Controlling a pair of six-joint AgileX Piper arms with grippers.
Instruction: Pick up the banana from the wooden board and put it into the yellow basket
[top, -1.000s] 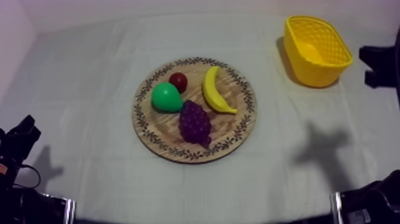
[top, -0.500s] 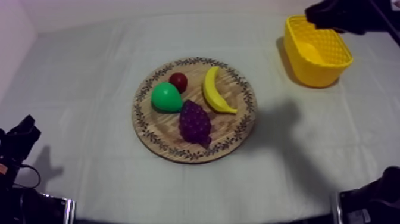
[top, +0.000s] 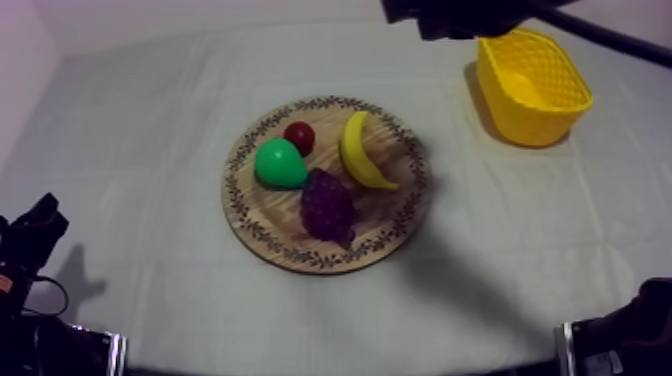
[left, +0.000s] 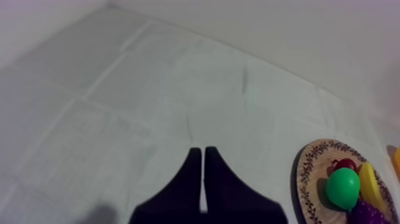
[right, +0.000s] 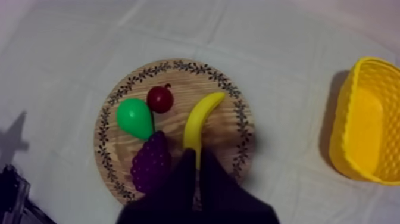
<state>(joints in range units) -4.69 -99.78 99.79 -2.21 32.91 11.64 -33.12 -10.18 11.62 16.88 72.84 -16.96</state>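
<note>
On the creased grey-white cloth (top: 150, 130) sit board (top: 402, 215) and basket (top: 530, 126).

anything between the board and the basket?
No. Only bare cloth lies between the wooden board and the yellow basket, as both the top view and the right wrist view show.

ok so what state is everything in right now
board, flat, four fruit on it
banana, lying on board, not gripped
pear, lying on board
grapes, lying on board
small red fruit, on board
basket, upright, empty
left gripper, shut on nothing, over cloth
right gripper, shut on nothing, over the banana
</note>
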